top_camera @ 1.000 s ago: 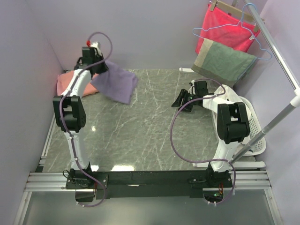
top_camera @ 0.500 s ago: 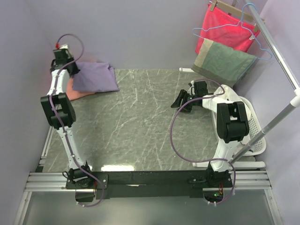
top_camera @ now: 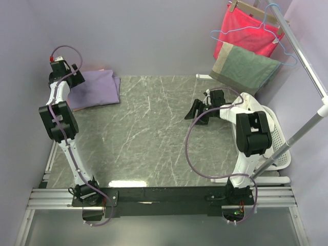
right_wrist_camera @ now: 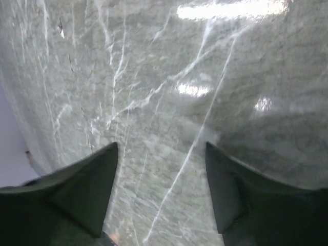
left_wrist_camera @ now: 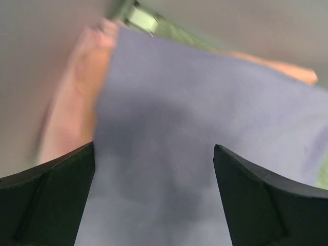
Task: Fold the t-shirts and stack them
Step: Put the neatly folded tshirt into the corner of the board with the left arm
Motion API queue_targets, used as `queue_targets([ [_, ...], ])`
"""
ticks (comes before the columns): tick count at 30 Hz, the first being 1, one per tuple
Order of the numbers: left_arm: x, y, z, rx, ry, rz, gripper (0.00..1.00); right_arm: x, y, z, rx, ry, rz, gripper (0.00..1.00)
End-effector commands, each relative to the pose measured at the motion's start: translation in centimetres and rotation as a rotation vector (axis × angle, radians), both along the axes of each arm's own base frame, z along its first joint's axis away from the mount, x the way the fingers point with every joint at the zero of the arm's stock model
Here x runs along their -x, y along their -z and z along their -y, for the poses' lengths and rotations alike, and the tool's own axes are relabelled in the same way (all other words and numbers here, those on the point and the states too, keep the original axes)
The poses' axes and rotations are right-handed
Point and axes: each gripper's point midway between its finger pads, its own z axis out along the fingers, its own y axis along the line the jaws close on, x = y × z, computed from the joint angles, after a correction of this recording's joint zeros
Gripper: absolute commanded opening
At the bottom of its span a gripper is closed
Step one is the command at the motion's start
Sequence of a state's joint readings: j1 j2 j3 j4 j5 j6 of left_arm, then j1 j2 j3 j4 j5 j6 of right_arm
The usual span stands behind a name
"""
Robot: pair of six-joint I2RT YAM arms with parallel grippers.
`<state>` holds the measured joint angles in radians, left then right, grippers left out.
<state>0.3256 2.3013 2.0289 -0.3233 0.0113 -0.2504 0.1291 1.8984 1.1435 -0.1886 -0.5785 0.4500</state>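
Lavender-purple folded cotton t-shirt (top_camera: 95,88) is laid on the salmon-pink cotton t-shirt (left_wrist_camera: 72,107) at the far left corner of the grey marble table (top_camera: 164,138). The cloth is judged soft, light and limp; folded edges should be pinched. Left gripper (left_wrist_camera: 154,148) is spread wide above it, empty; right gripper (right_wrist_camera: 161,146) is parted, empty.

Left gripper (left_wrist_camera: 154,148), right gripper (right_wrist_camera: 161,147): jaws apart

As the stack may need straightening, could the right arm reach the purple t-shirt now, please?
Probably not: the purple t-shirt lies in the far left corner, across the table from the right gripper, with the left gripper open over it.
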Motion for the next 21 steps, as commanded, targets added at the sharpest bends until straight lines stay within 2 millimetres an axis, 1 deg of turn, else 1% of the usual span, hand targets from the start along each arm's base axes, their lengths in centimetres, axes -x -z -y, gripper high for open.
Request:
queue_targets([
  [1, 0.5, -7.3, 3.6, 0.101, 0.041, 0.174, 0.99, 0.5, -3.7, 0.0, 0.068, -0.016, 0.134, 0.80],
  [2, 1.0, -6.3, 5.4, 0.125, 0.070, 0.152, 0.99, 0.6, -4.0, 0.0, 0.077, -0.015, 0.150, 0.91],
  [3, 1.6, -8.1, 6.6, 0.129, 0.086, 0.181, 0.99, 0.8, -4.7, 0.1, 0.086, -0.010, 0.171, 0.99],
  [4, 1.9, -8.4, 7.8, 0.142, 0.108, 0.190, 0.99, 0.9, -4.8, 0.3, 0.117, 0.005, 0.182, 1.00],
  [5, 2.5, -7.1, 10.4, 0.152, 0.148, 0.159, 1.00, 1.1, -5.8, 0.5, 0.128, 0.008, 0.211, 1.00],
  [6, 3.3, -8.9, 11.5, 0.135, 0.141, 0.184, 0.99, 1.4, -5.8, 0.6, 0.143, 0.014, 0.216, 1.00],
  [7, 3.9, -9.2, 12.9, 0.134, 0.159, 0.187, 0.99, 1.6, -6.1, 0.6, 0.160, 0.016, 0.229, 1.00],
  [8, 4.7, -7.8, 16.4, 0.139, 0.205, 0.159, 0.99, 1.6, -6.9, 1.2, 0.206, 0.044, 0.263, 1.00],
  [9, 5.8, -9.9, 17.8, 0.120, 0.206, 0.199, 0.99, 2.0, -7.0, 1.3, 0.225, 0.050, 0.273, 1.00],
  [10, 6.5, -10.5, 19.5, 0.115, 0.230, 0.214, 0.99, 2.1, -7.2, 1.5, 0.243, 0.056, 0.287, 1.00],
  [11, 7.7, -9.5, 23.4, 0.115, 0.287, 0.212, 0.99, 2.2, -8.3, 1.9, 0.287, 0.088, 0.331, 1.00],
  [12, 9.0, -11.8, 25.1, 0.116, 0.323, 0.264, 1.00, 2.6, -8.3, 2.2, 0.312, 0.099, 0.340, 1.00],
  [13, 10.3, -10.8, 26.1, 0.107, 0.322, 0.250, 0.99, 2.8, -8.6, 2.6, 0.343, 0.120, 0.360, 1.00],
  [14, 11.4, -11.4, 29.0, 0.112, 0.372, 0.269, 1.00, 2.9, -9.9, 3.0, 0.391, 0.154, 0.410, 1.00],
  [15, 12.8, -13.4, 30.0, 0.113, 0.393, 0.313, 0.99, 3.4, -10.0, 3.4, 0.419, 0.170, 0.423, 1.00],
  [16, 14.0, -12.6, 30.5, 0.110, 0.377, 0.298, 1.00, 3.6, -10.4, 3.7, 0.441, 0.188, 0.443, 1.00],
  [17, 15.2, -12.9, 32.0, 0.125, 0.405, 0.306, 0.99, 4.0, -12.1, 4.1, 0.445, 0.218, 0.495, 1.00],
  [18, 16.6, -14.8, 32.6, 0.145, 0.424, 0.353, 0.99, 4.5, -12.0, 4.7, 0.483, 0.241, 0.511, 1.00],
  [19, 17.9, -13.5, 32.7, 0.157, 0.430, 0.333, 0.99, 4.7, -12.7, 4.9, 0.484, 0.261, 0.543, 1.00],
  [20, 18.9, -13.5, 33.1, 0.167, 0.438, 0.340, 0.99, 5.2, -14.5, 5.4, 0.470, 0.296, 0.598, 1.00],
  [21, 20.3, -15.0, 32.8, 0.185, 0.437, 0.384, 0.99, 5.7, -14.5, 6.0, 0.482, 0.320, 0.612, 1.00],
])
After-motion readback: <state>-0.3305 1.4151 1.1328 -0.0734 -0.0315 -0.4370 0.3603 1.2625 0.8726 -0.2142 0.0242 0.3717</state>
